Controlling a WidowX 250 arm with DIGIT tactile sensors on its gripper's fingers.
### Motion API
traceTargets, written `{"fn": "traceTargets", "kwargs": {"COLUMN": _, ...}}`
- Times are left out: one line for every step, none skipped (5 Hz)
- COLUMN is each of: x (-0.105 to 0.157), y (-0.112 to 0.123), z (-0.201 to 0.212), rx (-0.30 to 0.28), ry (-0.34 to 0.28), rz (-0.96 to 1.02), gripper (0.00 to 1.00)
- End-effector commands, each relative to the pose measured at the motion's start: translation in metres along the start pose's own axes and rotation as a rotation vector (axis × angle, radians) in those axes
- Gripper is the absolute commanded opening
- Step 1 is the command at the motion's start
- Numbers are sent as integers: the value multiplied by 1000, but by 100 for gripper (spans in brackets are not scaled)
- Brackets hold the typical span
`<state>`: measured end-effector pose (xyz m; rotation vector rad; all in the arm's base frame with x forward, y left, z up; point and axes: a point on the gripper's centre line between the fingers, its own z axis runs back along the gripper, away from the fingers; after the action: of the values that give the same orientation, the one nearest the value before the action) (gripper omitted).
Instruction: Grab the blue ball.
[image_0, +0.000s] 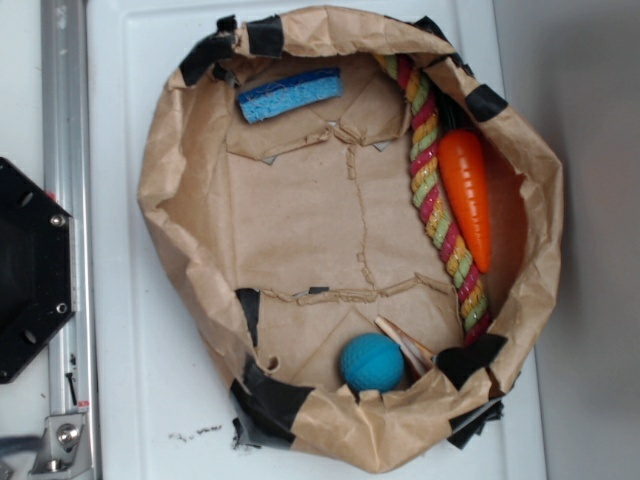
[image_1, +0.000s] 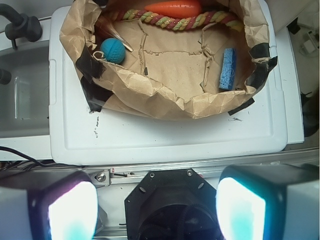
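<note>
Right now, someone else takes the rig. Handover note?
Gripper: open, holding nothing, back over the robot base, well clear of the paper bag.
Blue ball: on the bag floor in a corner beside the rolled rim, next to a wooden piece. Carrot and rope lie along the opposite side from the blue sponge.
Done: nothing. Left: approach, descend, grab the ball.

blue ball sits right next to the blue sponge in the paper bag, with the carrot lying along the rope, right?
Not quite. The blue ball is at the opposite end of the paper bag from the blue sponge, far apart, as the exterior view shows. The carrot does lie along the rope.
</note>
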<state>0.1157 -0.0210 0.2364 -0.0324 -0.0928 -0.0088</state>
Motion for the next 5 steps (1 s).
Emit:
{"fn": "traceTargets", "kwargs": {"x": 0, "y": 0, "z": 0, "rx": 0, "ry": 0, "rz": 0, "gripper": 100}}
{"fn": "traceTargets", "kwargs": {"x": 7, "y": 8, "z": -17, "rx": 74, "ry": 60, "rz": -70, "gripper": 100}}
{"fn": "traceTargets", "kwargs": {"x": 7, "y": 8, "z": -17, "rx": 74, "ry": 60, "rz": -70, "gripper": 100}}
{"fn": "traceTargets", "kwargs": {"x": 7, "y": 8, "z": -17, "rx": 74, "ry": 60, "rz": -70, "gripper": 100}}
{"fn": "traceTargets", "kwargs": {"x": 7, "y": 8, "z": -17, "rx": 74, "ry": 60, "rz": -70, "gripper": 100}}
